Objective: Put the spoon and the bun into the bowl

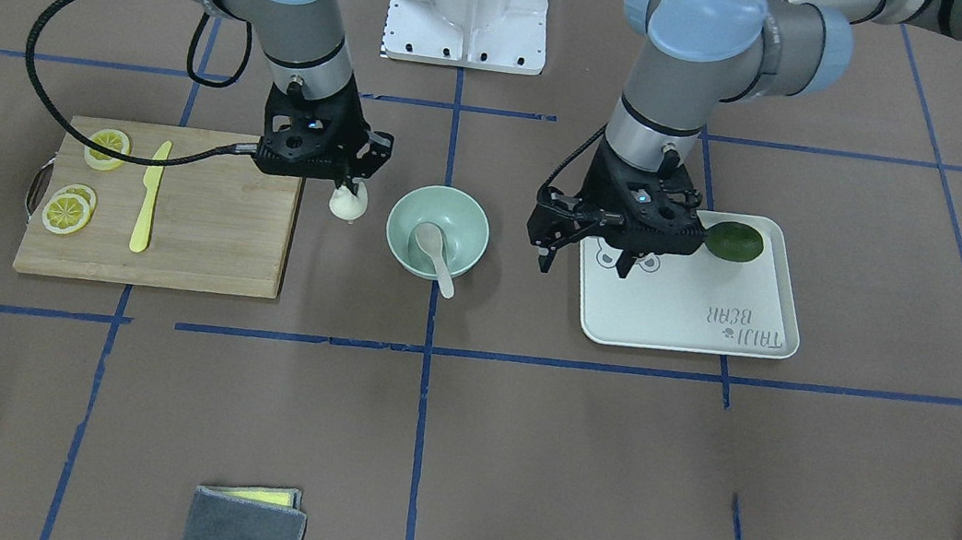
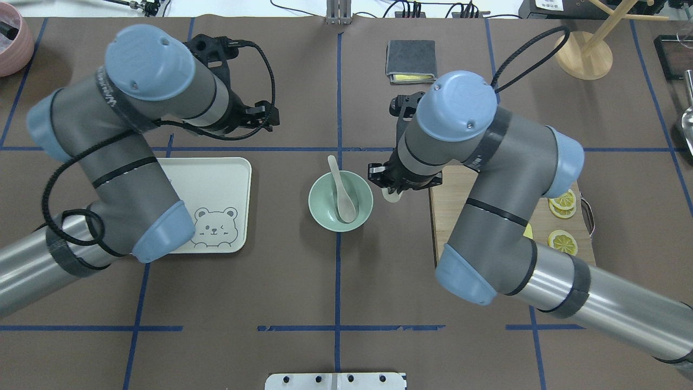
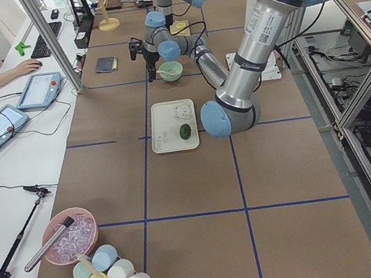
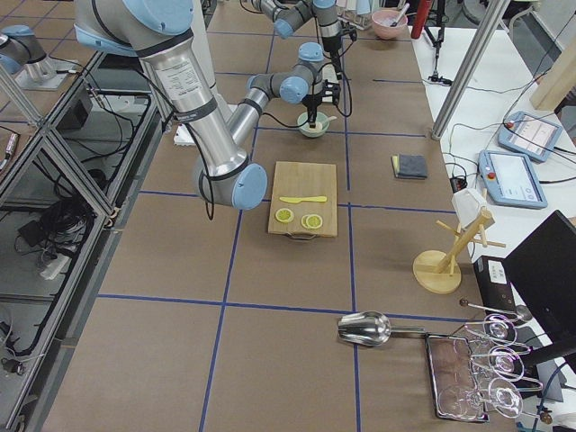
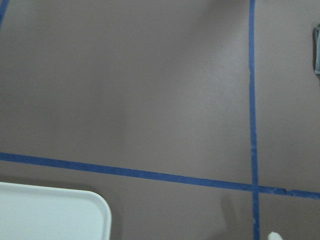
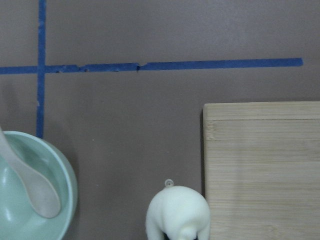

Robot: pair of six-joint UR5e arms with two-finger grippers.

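Note:
The pale mint bowl (image 1: 402, 221) stands at the table's middle, and the grey-white spoon (image 1: 437, 251) lies in it with its handle over the rim. My right gripper (image 1: 352, 191) is shut on the white bun (image 1: 347, 207) and holds it above the table between the cutting board and the bowl. The right wrist view shows the bun (image 6: 178, 212) just right of the bowl (image 6: 67, 192) and spoon (image 6: 36, 189). From overhead, the bun (image 2: 392, 195) peeks out beside the bowl (image 2: 316, 206). My left gripper (image 1: 584, 263) is open and empty over the tray's near corner.
A wooden cutting board (image 1: 208, 225) holds lemon slices (image 1: 69, 211) and a yellow plastic knife (image 1: 148, 195). A white bear tray (image 1: 698, 317) holds a dark green avocado (image 1: 734, 241). A grey cloth (image 1: 245, 532) lies at the operators' edge.

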